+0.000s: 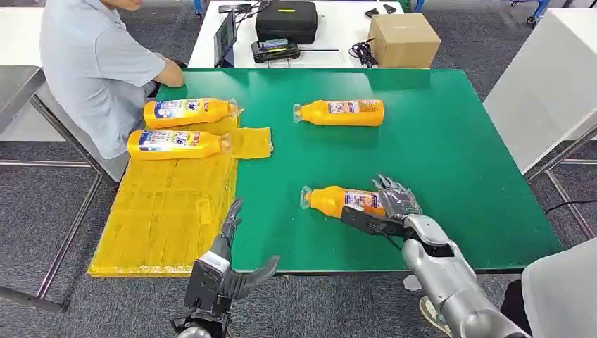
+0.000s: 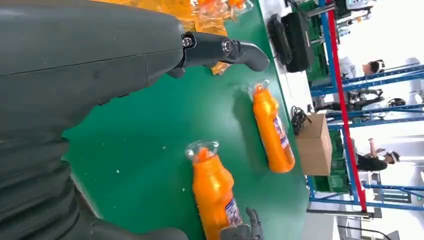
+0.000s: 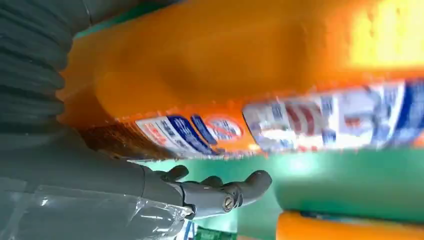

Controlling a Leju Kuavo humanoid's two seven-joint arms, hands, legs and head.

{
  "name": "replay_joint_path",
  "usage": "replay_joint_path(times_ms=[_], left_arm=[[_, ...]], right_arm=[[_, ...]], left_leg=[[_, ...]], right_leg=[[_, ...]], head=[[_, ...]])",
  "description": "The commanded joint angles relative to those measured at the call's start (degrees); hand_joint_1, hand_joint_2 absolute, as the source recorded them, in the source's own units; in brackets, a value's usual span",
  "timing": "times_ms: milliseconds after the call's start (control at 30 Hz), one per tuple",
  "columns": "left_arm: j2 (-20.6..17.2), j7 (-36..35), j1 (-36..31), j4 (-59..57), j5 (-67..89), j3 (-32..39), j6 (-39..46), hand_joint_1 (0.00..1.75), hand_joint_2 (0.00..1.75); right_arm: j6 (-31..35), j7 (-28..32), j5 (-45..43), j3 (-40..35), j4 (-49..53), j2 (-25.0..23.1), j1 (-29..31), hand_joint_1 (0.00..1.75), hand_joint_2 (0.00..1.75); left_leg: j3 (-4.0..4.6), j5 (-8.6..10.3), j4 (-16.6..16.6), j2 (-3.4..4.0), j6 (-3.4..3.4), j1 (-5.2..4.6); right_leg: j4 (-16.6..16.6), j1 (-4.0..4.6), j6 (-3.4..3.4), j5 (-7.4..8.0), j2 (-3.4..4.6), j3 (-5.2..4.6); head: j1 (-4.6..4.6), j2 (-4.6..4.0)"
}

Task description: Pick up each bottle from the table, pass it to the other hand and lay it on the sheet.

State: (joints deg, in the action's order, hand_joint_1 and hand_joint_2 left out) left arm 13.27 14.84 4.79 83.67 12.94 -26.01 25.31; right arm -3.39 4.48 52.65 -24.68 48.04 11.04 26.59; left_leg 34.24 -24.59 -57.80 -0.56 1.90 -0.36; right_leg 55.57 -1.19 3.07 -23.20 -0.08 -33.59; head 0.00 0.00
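At the near edge of the green table (image 1: 450, 162), at about 7 o'clock, you see the left hand (image 1: 229, 264) with its fingers spread wide and nothing in it, just beside the yellow sheet (image 1: 165, 211). At about 5 o'clock the right hand (image 1: 394, 204) is wrapped around the base end of the nearest bottle (image 1: 341, 201), which lies on its side on the table with its cap pointing to 9 o'clock; the right wrist view shows the orange body close against the palm. Farther away, near 12 o'clock, a second bottle (image 1: 341, 113) lies alone on the green surface. At about 10 o'clock two bottles (image 1: 179, 127) lie side by side on the far end of the sheet. Behind them a person (image 1: 98, 67) sits at the table corner.
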Motion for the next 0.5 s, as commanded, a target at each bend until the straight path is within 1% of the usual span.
replay_joint_path(times_ms=[33, 200, 233, 367, 500], left_arm=[[-0.5, 0.1, -1.6, -3.6, -0.6, -1.6, -0.2, 0.0, 1.75], [-0.5, 0.1, -1.6, -3.6, -0.6, -1.7, -0.2, 0.0, 1.75], [-0.7, 0.3, -1.7, -3.7, -0.6, -2.0, -0.5, 0.0, 1.75], [-0.9, 1.1, -2.5, -5.5, -1.9, -3.1, -1.6, 0.0, 1.75], [-1.1, 2.4, -3.6, -7.0, -3.0, -3.9, -2.2, 0.0, 1.75]], right_arm=[[-2.2, 0.3, -1.1, -4.5, -8.7, 2.3, 1.6, 1.36, 1.75], [-2.2, 0.3, -1.1, -4.6, -8.6, 2.1, 1.6, 1.36, 1.75], [-3.7, 0.3, -1.6, -5.4, -9.0, 2.4, 2.0, 1.75, 1.75], [-9.6, 2.7, -6.8, -8.0, -9.4, 6.2, 2.9, 1.75, 1.75], [-15.0, 5.9, -16.3, -8.0, -7.6, 9.8, 2.0, 1.75, 1.75]], left_leg=[[-0.16, 0.01, 0.0, -0.09, -0.06, 0.04], [-0.28, 0.01, 0.1, -0.1, -0.08, 0.05], [-0.3, 0.01, 0.1, -0.09, -0.06, 0.04], [-0.34, 0.01, 0.1, -0.17, -0.09, 0.06], [-0.4, 0.03, 0.1, -0.22, -0.04, 0.02]], right_leg=[[-0.1, 0.05, -0.08, -0.01, -0.11, 0.22], [-0.1, 0.07, -0.1, -0.02, -0.13, 0.37], [-0.1, 0.06, -0.08, -0.02, -0.11, 0.37], [-0.1, 0.09, -0.12, -0.04, -0.21, 0.44], [-0.1, 0.04, -0.06, -0.04, -0.24, 0.47]], head=[[-0.02, 0.0], [0.0, 0.0], [0.0, 0.0], [-0.02, 0.0], [-0.02, 0.0]])
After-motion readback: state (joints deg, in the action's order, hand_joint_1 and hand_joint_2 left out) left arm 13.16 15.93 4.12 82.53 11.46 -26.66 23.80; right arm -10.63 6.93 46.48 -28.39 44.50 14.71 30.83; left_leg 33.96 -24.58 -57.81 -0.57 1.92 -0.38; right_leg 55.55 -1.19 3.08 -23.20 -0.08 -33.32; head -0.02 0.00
